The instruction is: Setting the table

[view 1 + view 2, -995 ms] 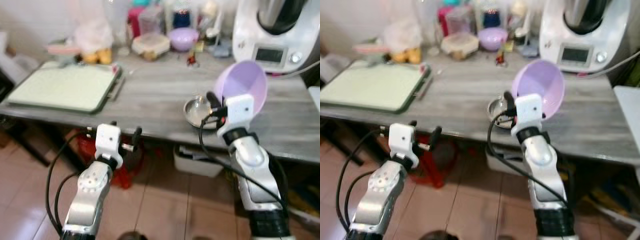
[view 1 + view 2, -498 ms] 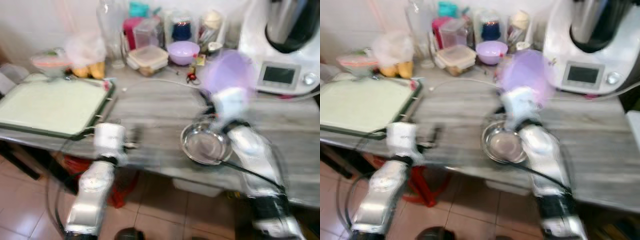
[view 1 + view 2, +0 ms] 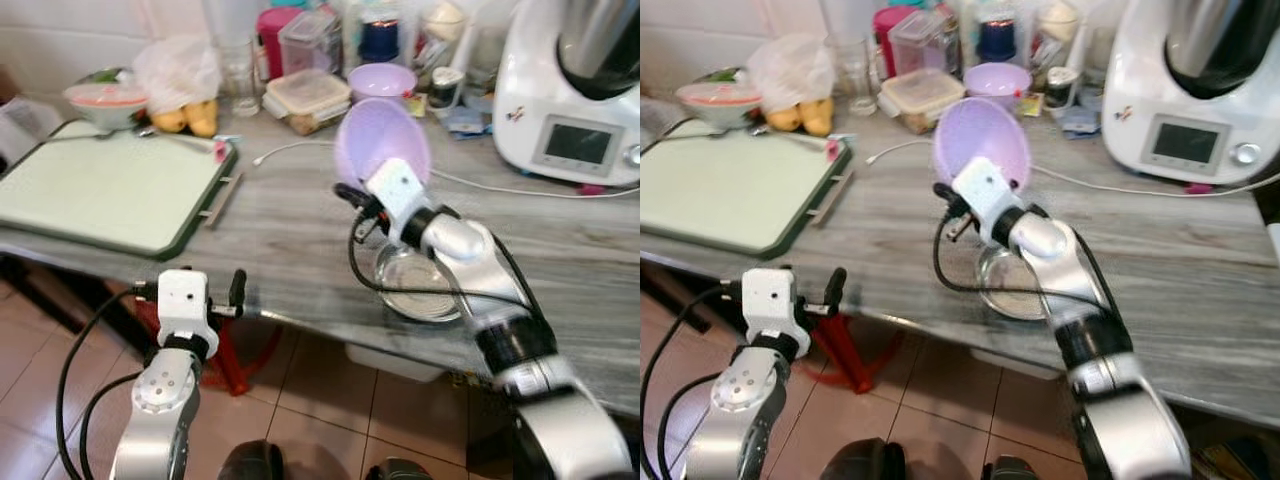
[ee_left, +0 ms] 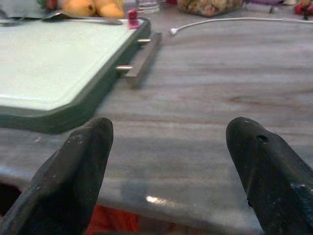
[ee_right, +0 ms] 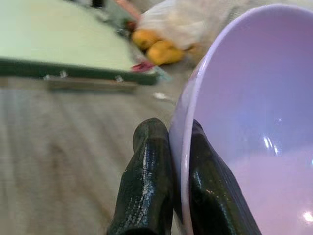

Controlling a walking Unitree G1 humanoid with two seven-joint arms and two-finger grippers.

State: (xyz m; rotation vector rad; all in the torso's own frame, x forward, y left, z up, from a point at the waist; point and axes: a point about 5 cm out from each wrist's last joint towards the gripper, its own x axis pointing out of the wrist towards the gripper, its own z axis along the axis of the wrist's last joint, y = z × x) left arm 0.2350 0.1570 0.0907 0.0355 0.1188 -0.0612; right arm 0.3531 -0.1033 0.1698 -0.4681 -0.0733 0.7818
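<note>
Lilac bowl (image 3: 381, 143) was held up above the grey table (image 3: 290, 215), its rim clamped between the two fingers of the right gripper (image 5: 168, 147)

It was tilted on its side, hanging over the middle of the table, just above a metal bowl (image 3: 420, 288) that stood near the front edge; the green tray (image 3: 100, 190) lay well apart on the robot's left. The left gripper (image 4: 171, 166) waited low at the table edge with its jaws wide apart and nothing between them. To do this step well, I think the arm should turn the bowl level first, lower it slowly on a bare part of the table away from the white cable (image 3: 300, 148), and release only when the base rests flat
</note>
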